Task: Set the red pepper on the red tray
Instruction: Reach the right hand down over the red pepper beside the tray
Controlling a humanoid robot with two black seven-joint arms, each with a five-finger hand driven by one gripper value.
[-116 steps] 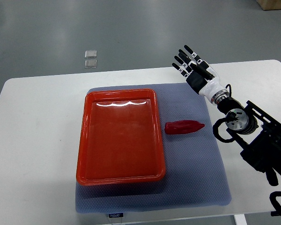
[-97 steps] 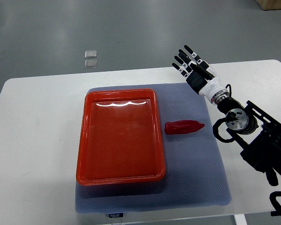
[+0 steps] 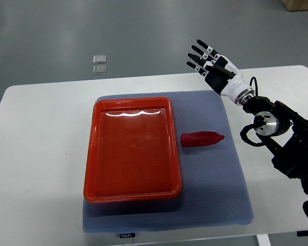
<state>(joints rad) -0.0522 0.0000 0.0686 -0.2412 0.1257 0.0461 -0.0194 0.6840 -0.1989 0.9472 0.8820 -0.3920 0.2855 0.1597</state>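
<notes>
A red pepper [image 3: 201,139] lies on its side on the blue-grey mat [image 3: 215,189], just right of the red tray [image 3: 132,192]. The tray holds nothing. My right hand [image 3: 207,62] is raised over the mat's far right corner, well behind the pepper, with its fingers spread and holding nothing. Its arm [image 3: 282,138] comes in from the right edge. The left arm is out of view.
The mat lies on a white table [image 3: 36,154]. Two small clear squares [image 3: 99,64] lie on the grey floor beyond the table's far edge. A brown box corner [image 3: 300,4] shows at the top right.
My right hand has risen and shifted slightly back and right, away from the pepper. The pepper and tray have not moved.
</notes>
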